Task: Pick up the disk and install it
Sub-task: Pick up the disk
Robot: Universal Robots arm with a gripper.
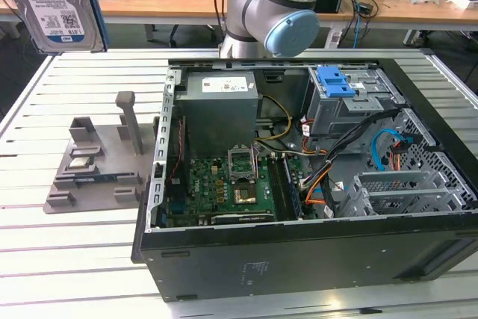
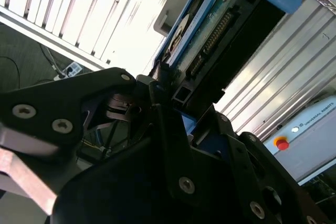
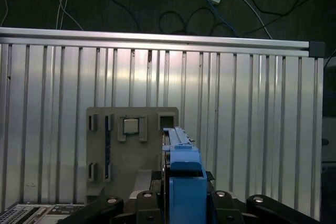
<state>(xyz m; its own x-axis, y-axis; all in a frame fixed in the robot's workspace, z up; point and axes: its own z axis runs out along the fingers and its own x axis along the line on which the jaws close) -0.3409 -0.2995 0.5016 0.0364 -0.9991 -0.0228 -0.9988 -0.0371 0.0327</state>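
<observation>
The disk (image 1: 52,5) hangs high at the exterior view's left, above the table: a silver drive with a white-and-blue label and a blue carrier along its edge. In the second wrist view the disk (image 2: 210,30) shows its connector edge and green board, and my gripper (image 2: 168,85) is shut on its lower end with black fingers. In the first wrist view I see the disk (image 3: 181,177) edge-on, its blue carrier standing upright between the gripper's black links (image 3: 181,203), above the grey fixture.
The open computer case (image 1: 299,259) lies on the slatted aluminium table (image 1: 75,259), with a blue ribbed latch (image 1: 334,80) on its drive cage. Beside the case, at the exterior view's left, a grey fixture (image 1: 97,162) holds a small silver chip (image 3: 130,126).
</observation>
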